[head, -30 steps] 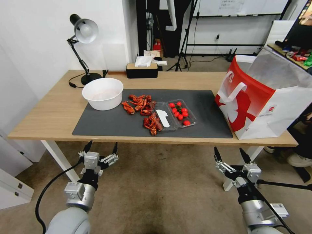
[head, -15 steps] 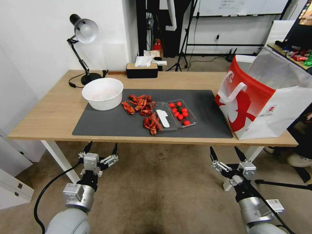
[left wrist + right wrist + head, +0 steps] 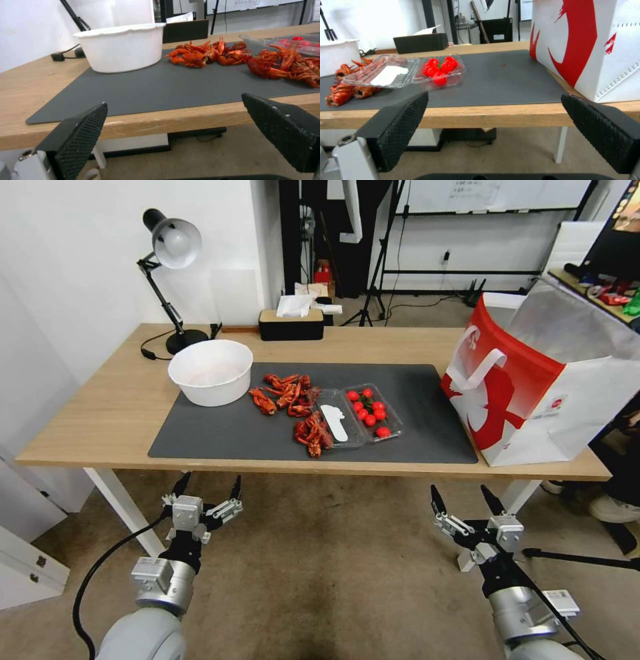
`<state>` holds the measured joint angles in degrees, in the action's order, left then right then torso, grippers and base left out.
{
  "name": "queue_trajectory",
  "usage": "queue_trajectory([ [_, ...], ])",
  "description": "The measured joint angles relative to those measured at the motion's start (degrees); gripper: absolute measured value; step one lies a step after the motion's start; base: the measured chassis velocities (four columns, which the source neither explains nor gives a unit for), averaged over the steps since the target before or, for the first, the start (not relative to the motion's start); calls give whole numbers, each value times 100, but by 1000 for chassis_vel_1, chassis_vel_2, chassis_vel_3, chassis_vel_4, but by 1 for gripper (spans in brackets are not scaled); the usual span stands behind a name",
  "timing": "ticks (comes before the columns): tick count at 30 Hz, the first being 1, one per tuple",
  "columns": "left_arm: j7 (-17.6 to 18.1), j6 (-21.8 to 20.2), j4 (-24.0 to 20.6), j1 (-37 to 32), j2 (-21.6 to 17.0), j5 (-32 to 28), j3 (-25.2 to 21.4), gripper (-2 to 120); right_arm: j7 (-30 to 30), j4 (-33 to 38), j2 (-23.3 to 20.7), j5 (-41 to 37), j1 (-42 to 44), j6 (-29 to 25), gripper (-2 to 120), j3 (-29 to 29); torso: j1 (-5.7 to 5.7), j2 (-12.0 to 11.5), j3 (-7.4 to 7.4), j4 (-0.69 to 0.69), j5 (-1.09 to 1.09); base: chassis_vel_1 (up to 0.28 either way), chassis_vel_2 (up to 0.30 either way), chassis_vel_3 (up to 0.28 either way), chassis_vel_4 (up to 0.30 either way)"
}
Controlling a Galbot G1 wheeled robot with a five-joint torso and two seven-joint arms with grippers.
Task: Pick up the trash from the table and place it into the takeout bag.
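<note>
The trash on the table [image 3: 100, 407] is red crayfish shells, in one pile [image 3: 287, 393] beside the white bowl and another pile [image 3: 313, 435] nearer the front edge of the dark mat [image 3: 413, 400]. The same shells [image 3: 200, 53] appear in the left wrist view. The red-and-white takeout bag [image 3: 527, 380] stands upright at the table's right end, its mouth open. Below the front edge my left gripper [image 3: 209, 480] hangs open, with nothing between its fingers [image 3: 80, 135]. My right gripper [image 3: 461, 493] is also open and empty, low in front of the bag [image 3: 586, 45].
A large white bowl [image 3: 210, 372] sits at the mat's left. A clear tray of tomatoes [image 3: 370, 413] with its lid folded open lies mid-mat, against the front shell pile. A desk lamp [image 3: 175, 243] and tissue box [image 3: 291, 323] stand along the back edge.
My right gripper has shifted slightly to the left below the table edge. The left gripper and the things on the table have not moved.
</note>
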<state>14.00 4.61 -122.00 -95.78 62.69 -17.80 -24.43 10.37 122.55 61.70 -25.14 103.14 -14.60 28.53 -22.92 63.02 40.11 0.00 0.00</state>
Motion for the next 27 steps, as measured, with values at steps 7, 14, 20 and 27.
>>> queue_trajectory([
  [7, -2, 0, 0, 1, -1, 0, 3, 100, 3, 0, 0, 2, 1, 0, 100, 0, 0, 0, 0, 0, 0, 0, 0, 0, 0],
  [14, -2, 0, 1, 2, -3, 0, 7, 100, 5, 0, 0, 2, 1, 0, 100, 0, 0, 0, 0, 0, 0, 0, 0, 0, 0],
  [20, -2, 0, 1, 1, -3, 0, 8, 100, 6, 0, 0, 2, 1, 0, 100, 0, 0, 0, 0, 0, 0, 0, 0, 0, 0],
  [27, -1, 0, 1, 2, -3, 0, 8, 100, 6, 1, 0, 3, 1, 0, 100, 0, 0, 0, 0, 0, 0, 0, 0, 0, 0],
])
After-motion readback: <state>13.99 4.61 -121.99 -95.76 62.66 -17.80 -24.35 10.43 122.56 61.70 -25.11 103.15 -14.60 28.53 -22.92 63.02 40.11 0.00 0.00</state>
